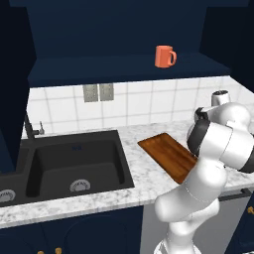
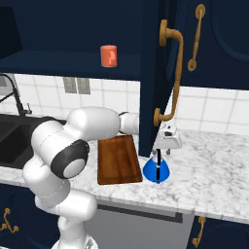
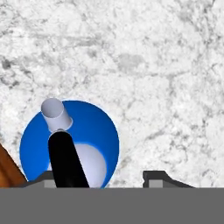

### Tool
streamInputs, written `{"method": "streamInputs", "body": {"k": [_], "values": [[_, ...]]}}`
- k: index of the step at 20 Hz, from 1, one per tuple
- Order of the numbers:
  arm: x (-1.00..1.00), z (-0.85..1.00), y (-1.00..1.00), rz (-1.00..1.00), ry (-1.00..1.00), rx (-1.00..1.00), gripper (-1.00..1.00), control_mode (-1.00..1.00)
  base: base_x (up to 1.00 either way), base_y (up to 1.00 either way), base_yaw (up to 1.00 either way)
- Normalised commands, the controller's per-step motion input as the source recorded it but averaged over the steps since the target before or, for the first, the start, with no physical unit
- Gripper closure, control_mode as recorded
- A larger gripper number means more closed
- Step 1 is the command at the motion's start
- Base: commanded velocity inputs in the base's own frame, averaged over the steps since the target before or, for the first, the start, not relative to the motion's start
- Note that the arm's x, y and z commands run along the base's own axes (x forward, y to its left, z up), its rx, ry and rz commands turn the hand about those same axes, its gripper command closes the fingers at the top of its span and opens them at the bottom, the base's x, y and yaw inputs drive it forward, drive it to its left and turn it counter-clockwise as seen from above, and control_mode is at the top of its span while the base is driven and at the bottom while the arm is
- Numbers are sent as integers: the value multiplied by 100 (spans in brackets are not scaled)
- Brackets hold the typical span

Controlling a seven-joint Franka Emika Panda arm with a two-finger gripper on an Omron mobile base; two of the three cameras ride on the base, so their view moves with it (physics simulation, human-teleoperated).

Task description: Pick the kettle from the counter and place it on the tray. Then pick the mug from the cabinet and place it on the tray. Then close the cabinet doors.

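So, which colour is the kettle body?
Bright blue kettle, clearest in the hand view.

A simulated kitchen. White square wall tiles with grey grout run behind the worktop, carrying a grey double socket plate, up and left of the hand. A black tap stands at the back of the sink, far to the hand's left. Below the worktop edge sits a grey appliance front, flanked by navy cupboards with brass handles.
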Motion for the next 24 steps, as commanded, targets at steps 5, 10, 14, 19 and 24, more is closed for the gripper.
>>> {"method": "streamInputs", "body": {"k": [5, 10, 14, 19, 24], "values": [[-3, -6, 6, 0, -8, 0, 100, -100, 0, 0, 0], [-5, 4, 25, 0, -14, 0, 100, -100, 0, 0, 0], [0, 25, 49, 0, -28, 0, 100, -100, 0, 0, 0], [0, 21, 58, 0, -21, -6, 100, -100, 0, 0, 0], [0, 2, 76, 0, -12, -8, 100, -100, 0, 0, 0]]}}
